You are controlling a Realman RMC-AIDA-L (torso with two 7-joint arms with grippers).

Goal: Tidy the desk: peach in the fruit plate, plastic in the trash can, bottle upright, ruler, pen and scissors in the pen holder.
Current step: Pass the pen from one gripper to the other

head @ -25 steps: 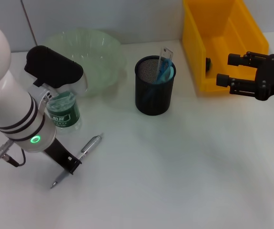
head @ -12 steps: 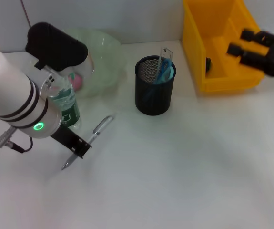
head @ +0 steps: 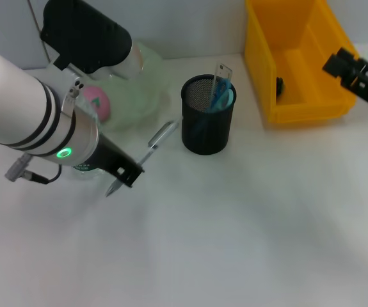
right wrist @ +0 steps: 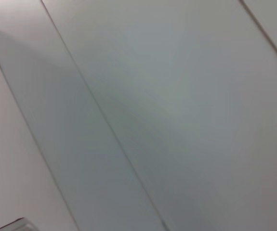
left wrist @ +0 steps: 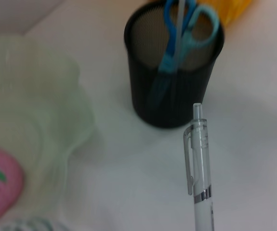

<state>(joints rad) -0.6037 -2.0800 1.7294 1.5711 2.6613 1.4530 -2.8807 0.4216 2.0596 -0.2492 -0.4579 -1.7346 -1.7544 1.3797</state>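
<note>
My left gripper (head: 129, 174) is shut on a clear pen (head: 159, 139), held tilted above the table just left of the black mesh pen holder (head: 206, 125). In the left wrist view the pen (left wrist: 199, 168) points toward the holder (left wrist: 174, 91). Blue scissors (left wrist: 177, 33) and a clear ruler (head: 222, 73) stand inside the holder. A pink peach (head: 96, 102) lies in the pale green fruit plate (head: 146, 86). The bottle (head: 84, 168) is mostly hidden behind my left arm. My right gripper (head: 356, 71) hovers open at the right edge of the yellow trash can (head: 296, 105).
A small dark item (head: 279, 86) lies inside the yellow bin. The right wrist view shows only a plain pale wall. Bare white tabletop fills the front and right of the head view.
My left gripper has lifted the pen off the table and carried it up and rightward to beside the pen holder. My right gripper has risen a little, still at the bin's right edge.
</note>
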